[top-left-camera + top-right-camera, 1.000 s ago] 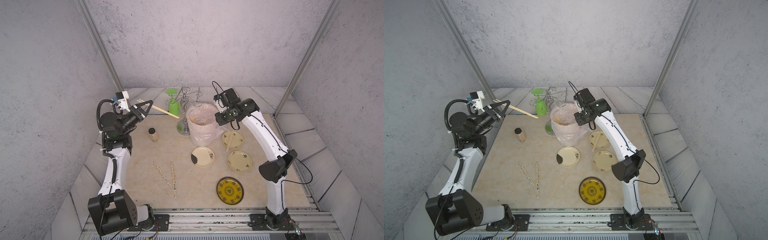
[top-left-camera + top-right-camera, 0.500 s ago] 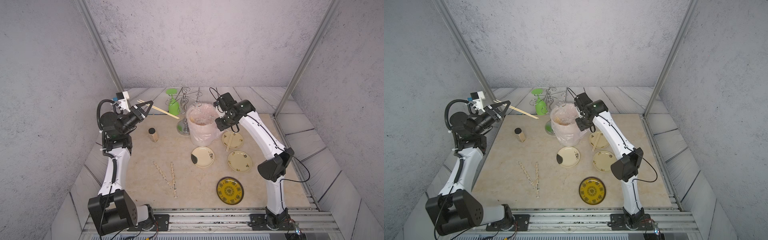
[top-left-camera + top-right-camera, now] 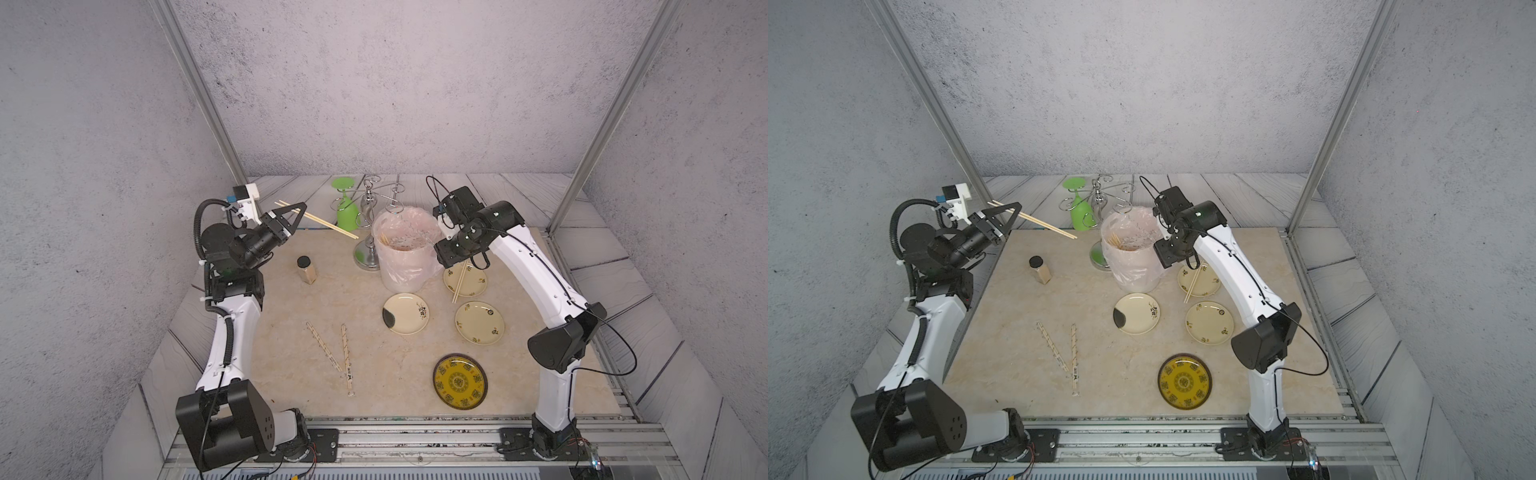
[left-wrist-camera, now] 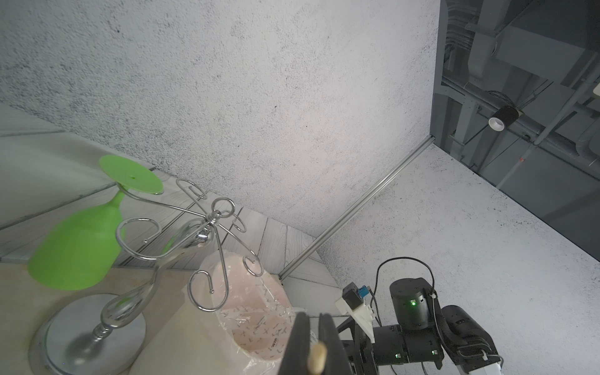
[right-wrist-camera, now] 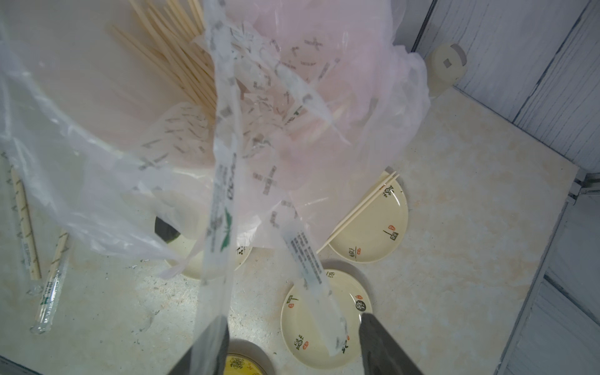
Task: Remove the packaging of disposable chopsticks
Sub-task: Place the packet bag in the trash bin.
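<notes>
Here, left claw [image 3: 301,208] clamps chopsticks [image 3: 328,224]; right claw [image 5: 292,319] gapes.

Lab test cell: grey panel walls [image 3: 395,83], aluminium posts [image 3: 200,91], bare ceiling pipes [image 4: 558,139] beyond

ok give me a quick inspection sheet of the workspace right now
surface: beige stone-look table, small specks on it
job's things: two wrapped pairs flat on the table; a bare pair across a cream plate; a raised pair in the left jaws; loose wrappers and bare sticks inside the lined bin
clutter: capped bottle, green glass hanging from a metal rack, two more cream plates, yellow plate
jaws: left jaws shut on the raised pair; right jaws open above the bin, a long wrapper hanging beside them
cables: black hose looped at the left arm, thin cable looping off the right arm
surroundings: grey speckled walls, metal posts
</notes>
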{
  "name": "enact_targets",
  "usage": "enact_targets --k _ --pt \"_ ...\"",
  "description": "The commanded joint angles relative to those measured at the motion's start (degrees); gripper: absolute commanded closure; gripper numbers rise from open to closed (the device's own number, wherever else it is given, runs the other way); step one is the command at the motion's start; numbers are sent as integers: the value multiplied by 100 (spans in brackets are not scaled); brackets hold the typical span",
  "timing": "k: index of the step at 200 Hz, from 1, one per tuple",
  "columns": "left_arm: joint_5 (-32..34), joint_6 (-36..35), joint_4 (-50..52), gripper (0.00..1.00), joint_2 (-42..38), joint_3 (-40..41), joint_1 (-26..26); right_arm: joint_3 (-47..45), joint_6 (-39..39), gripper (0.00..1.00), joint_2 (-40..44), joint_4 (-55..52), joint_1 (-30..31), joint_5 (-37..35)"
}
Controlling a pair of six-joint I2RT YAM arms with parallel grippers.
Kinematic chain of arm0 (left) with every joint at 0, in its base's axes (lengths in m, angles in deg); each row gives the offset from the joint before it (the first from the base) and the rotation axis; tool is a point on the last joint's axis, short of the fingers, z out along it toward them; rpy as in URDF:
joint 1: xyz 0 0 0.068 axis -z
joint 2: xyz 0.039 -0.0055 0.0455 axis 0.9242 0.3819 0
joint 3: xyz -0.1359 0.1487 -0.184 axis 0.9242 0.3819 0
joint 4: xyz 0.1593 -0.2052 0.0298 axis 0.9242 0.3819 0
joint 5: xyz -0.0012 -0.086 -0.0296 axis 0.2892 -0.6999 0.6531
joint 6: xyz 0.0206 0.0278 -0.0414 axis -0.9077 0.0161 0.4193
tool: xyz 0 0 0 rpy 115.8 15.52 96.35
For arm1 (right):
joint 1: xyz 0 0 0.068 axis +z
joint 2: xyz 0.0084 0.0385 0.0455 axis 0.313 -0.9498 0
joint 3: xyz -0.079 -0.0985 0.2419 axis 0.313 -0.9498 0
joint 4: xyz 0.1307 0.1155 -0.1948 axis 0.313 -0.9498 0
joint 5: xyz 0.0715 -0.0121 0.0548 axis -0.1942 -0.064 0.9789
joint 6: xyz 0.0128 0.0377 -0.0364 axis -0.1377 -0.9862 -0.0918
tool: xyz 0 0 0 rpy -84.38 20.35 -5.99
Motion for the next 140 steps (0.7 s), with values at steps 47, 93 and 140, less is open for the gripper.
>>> enact_targets --k 47,93,140 --pt "-35 -25 -107 100 -34 -86 -52 -295 -164 24 756 801 -22 802" --pt "-42 -52 -81 100 -17 -98 -46 810 -271 23 -271 796 -25 772" --pt "-42 -36 -73 100 1 -105 -69 1964 -571 21 -1161 806 -20 1205"
